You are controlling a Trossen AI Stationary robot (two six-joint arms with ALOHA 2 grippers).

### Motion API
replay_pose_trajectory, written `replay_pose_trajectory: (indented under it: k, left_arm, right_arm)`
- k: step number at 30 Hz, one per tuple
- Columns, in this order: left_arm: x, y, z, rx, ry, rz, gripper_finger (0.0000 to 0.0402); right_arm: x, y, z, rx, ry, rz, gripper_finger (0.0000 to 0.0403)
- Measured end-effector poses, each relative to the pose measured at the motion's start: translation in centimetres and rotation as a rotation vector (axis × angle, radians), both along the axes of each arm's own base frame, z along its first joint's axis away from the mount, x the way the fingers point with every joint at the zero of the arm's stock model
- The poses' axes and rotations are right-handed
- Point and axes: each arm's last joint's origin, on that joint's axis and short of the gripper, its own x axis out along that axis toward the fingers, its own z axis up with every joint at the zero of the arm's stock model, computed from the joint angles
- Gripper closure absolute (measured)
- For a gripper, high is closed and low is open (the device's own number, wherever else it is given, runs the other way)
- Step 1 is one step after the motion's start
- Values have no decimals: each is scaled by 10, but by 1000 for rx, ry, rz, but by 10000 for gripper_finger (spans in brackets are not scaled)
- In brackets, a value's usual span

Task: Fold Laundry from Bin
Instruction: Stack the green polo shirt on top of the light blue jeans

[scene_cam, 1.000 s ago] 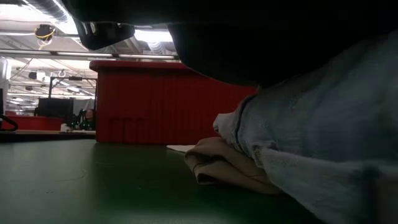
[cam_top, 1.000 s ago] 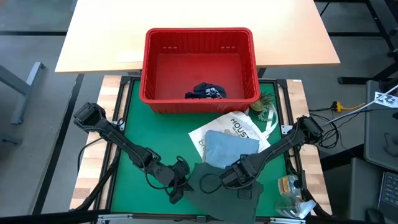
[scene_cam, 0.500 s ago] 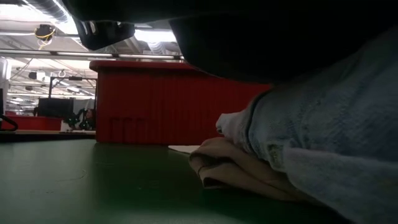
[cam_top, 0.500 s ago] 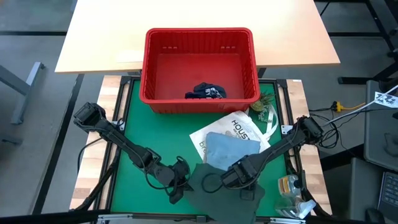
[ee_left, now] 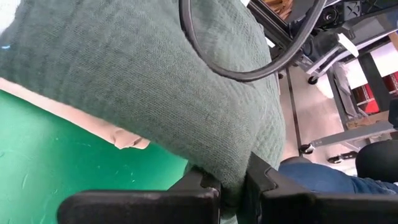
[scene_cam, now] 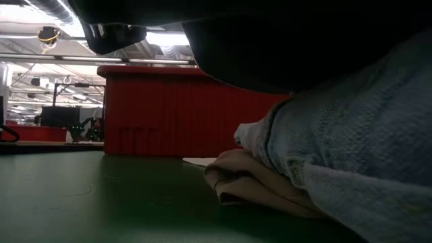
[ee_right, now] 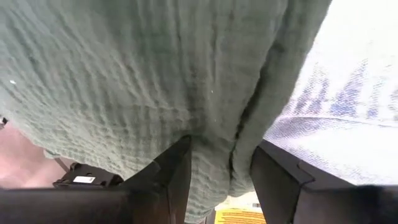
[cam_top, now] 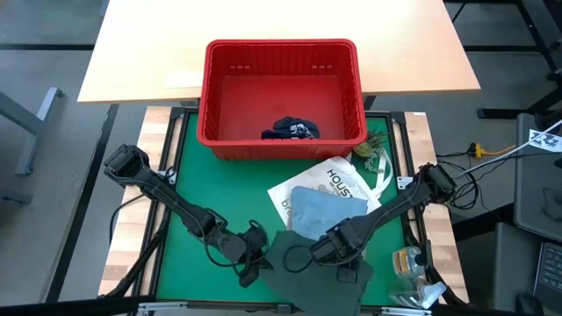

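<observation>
Above the green bench near its front edge, a dark olive-green garment [cam_top: 312, 272] is held up, with both arms working it. The light blue shirt [cam_top: 327, 211] sits folded on a white tote bag [cam_top: 338, 180]; navy shorts [cam_top: 291, 131] wait in the red bin [cam_top: 219, 88], so folding looks partway done. The left tool [cam_top: 261, 261] pinches the olive garment's left edge, fingers nearly together. The right tool [cam_top: 327, 252] is around a fold of the same cloth, fingers partly apart.

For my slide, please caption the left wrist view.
Left pincer shut on the green garment above the green mat.
</observation>
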Motion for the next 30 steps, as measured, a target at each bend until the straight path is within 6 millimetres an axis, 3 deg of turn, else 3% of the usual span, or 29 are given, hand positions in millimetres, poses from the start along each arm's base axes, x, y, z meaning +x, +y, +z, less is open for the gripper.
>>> replay_pose_trajectory:
  k: [11, 22, 30]
  left_arm:
    - [0, 0, 0, 0, -1, 1, 391]
    - [-1, -1, 0, 1, 0, -3, 391]
    - [0, -1, 0, 1, 0, -3, 391]
  right_arm:
    - [13, -3, 28, -58, -126, -10, 249]
    - [7, -7, 5, -110, -94, -4, 249]
    - [7, -6, 3, -79, -79, -5, 249]
